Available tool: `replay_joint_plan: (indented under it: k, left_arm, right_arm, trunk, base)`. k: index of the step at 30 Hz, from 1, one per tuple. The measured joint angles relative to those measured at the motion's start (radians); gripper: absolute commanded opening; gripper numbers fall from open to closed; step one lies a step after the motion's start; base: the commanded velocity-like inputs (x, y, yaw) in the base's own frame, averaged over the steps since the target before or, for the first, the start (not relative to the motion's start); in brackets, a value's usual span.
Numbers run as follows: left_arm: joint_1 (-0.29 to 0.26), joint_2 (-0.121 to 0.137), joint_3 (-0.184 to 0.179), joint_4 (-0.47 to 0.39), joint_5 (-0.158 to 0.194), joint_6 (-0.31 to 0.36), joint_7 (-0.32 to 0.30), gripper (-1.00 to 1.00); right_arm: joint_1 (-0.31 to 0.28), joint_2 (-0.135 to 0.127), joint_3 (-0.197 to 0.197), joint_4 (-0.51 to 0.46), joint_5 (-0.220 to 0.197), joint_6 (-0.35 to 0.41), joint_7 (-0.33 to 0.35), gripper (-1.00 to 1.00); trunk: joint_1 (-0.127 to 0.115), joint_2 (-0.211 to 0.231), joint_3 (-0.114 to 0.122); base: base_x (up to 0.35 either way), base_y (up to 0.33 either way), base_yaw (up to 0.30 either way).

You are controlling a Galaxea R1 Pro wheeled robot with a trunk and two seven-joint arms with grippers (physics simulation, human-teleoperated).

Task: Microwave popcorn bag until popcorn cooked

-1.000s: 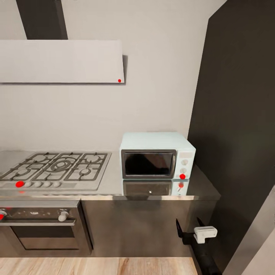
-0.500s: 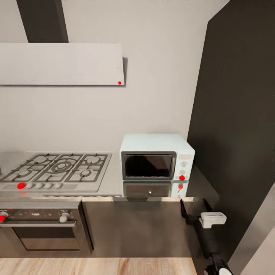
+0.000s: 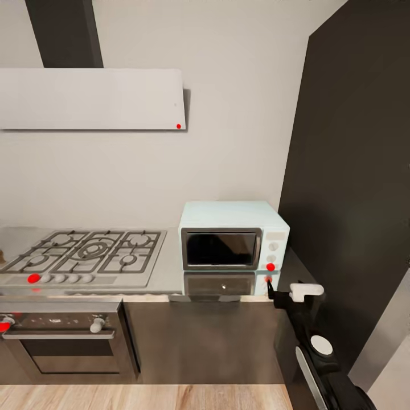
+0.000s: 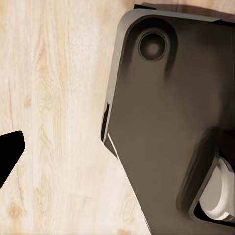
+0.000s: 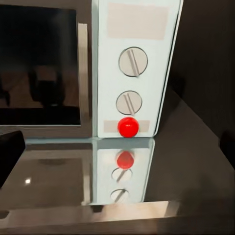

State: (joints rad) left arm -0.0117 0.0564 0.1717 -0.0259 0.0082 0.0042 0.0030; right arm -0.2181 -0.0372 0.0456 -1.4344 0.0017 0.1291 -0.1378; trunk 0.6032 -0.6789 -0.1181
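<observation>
- Microwave (image 3: 234,234) sits on the tabletop (image 3: 171,273) at its right end, door shut, just beside the gas hob (image 3: 80,256); dark tall panel (image 3: 353,171) to its right.
- Right wrist view: control panel close ahead, two knobs (image 5: 132,61) above a red button (image 5: 128,127), all mirrored in the glossy tabletop.
- Right gripper (image 3: 285,296) raised at the tabletop's front edge, below the red button; jaws apart, holding nothing.
- Left wrist view: one dark fingertip (image 4: 9,154) over wooden floor (image 4: 58,98) and the robot's dark base (image 4: 161,122); jaw state cannot be told.
- Built-in oven (image 3: 62,341) under the hob; range hood (image 3: 91,99) above.
</observation>
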Motion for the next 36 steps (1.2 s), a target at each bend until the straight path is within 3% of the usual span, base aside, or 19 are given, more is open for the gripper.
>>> replay_joint_plan:
  k: [6, 9, 12, 20, 23, 27, 36]
  left_arm:
    - [0.0, -0.002, 0.0, 0.0, 0.0, 0.0, 0.001, 1.0]
    - [0.0, -0.002, 0.0, 0.0, 0.0, 0.0, 0.001, 1.0]
    - [0.0, -0.002, 0.0, 0.0, 0.0, 0.0, 0.0, 1.0]
    - [0.0, -0.001, 0.002, 0.0, 0.0, 0.0, 0.001, 1.0]
    - [0.0, -0.001, 0.002, 0.0, 0.0, 0.0, 0.0, 1.0]
    - [0.0, -0.001, 0.002, 0.0, 0.0, 0.0, 0.001, 1.0]
    - [0.0, -0.001, 0.002, 0.0, 0.0, 0.0, 0.001, 1.0]
  right_arm:
    - [-0.014, 0.0, -0.001, 0.001, 0.0, 0.015, -0.007, 1.0]
    - [-0.105, 0.0, 0.0, 0.008, 0.0, 0.03, -0.007, 1.0]
    - [-0.135, 0.0, 0.001, 0.012, 0.0, 0.039, -0.004, 1.0]
    - [-0.143, 0.0, -0.006, 0.134, -0.003, 0.029, 0.007, 1.0]
    - [-0.143, 0.0, -0.007, 0.199, -0.004, -0.004, 0.055, 1.0]
    - [-0.143, -0.002, -0.006, 0.216, -0.003, -0.061, 0.145, 1.0]
    - [-0.144, -0.002, -0.006, 0.218, -0.003, -0.074, 0.161, 1.0]
  trunk:
    - [-0.023, 0.042, 0.019]
    - [-0.035, 0.063, 0.028]
    - [-0.046, 0.084, 0.038]
    - [-0.077, 0.14, 0.063]
    - [-0.088, 0.161, 0.072]
    - [-0.104, 0.19, 0.085]
    - [-0.138, 0.251, 0.112]
  base:
    - [0.0, 0.0, 0.0]
    - [0.0, 0.0, 0.0]
    - [0.0, 0.0, 0.0]
    - [0.0, 0.0, 0.0]
    - [0.0, 0.0, 0.0]
    - [0.0, 0.0, 0.0]
    - [0.0, 0.0, 0.0]
